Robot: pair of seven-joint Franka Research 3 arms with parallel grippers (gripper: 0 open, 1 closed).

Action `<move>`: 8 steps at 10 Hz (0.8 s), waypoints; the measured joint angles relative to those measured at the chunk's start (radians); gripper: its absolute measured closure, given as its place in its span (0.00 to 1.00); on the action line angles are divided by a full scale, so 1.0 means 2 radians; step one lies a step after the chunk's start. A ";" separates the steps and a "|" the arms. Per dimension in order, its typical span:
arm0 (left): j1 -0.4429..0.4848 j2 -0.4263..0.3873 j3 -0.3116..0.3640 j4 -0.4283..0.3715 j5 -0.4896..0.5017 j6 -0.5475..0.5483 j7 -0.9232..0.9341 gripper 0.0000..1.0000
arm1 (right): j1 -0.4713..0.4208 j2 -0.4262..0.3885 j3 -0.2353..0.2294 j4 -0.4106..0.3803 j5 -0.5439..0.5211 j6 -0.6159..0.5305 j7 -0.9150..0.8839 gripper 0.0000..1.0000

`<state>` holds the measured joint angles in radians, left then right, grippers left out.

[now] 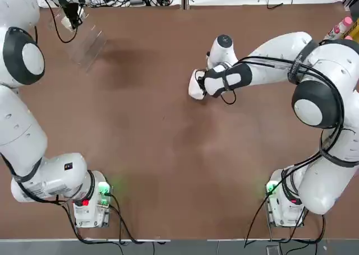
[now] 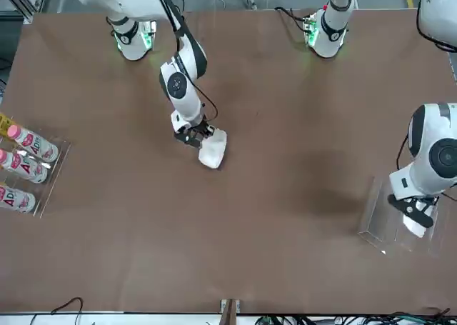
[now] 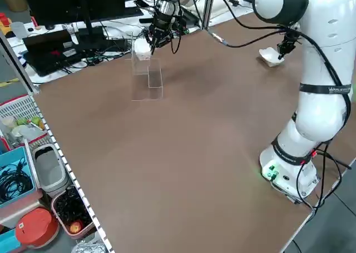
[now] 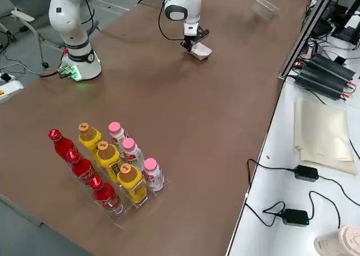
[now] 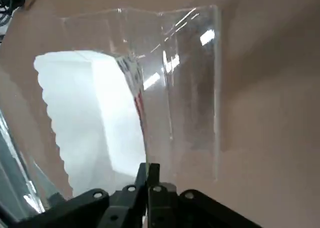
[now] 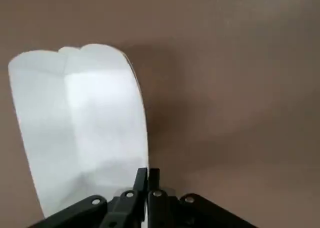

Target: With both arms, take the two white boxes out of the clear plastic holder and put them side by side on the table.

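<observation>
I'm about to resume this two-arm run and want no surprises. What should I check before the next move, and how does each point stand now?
1. Right gripper holds a white box by its edge: ok.
2. That box out at mid-table, far from the holder: ok.
3. Box fully resting on the table: cannot tell.
4. Left gripper holds the second box: ok.
5. Second box clear of the clear holder: not ok, still at its walls.
6. Bottles far from both arms: ok.

table (image 1: 146,154): matt brown, smooth | holder (image 1: 84,45): clear glossy plastic, glinting edges | boxes (image 2: 213,150) (image 3: 142,48): white, left one printed outside, smooth, matt | arms (image 1: 280,56): glossy white shells, black bands
</observation>
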<state>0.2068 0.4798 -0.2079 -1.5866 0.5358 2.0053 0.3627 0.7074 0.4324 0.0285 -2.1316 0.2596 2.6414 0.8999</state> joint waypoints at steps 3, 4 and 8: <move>-0.005 -0.002 -0.064 0.029 -0.049 -0.070 -0.135 0.98 | -0.001 0.000 -0.003 0.005 0.062 0.000 0.007 0.99; -0.007 -0.004 -0.083 0.032 -0.070 -0.079 -0.185 0.98 | -0.005 0.000 -0.006 0.011 0.079 0.000 0.023 0.99; -0.053 0.000 -0.144 0.027 -0.095 -0.090 -0.388 0.98 | -0.049 -0.009 -0.010 0.041 0.086 -0.001 0.164 0.99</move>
<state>0.1004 0.4797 -0.4953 -1.5334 0.3451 1.8247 -0.4126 0.6098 0.4139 0.0085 -2.0498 0.4321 2.6402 1.2272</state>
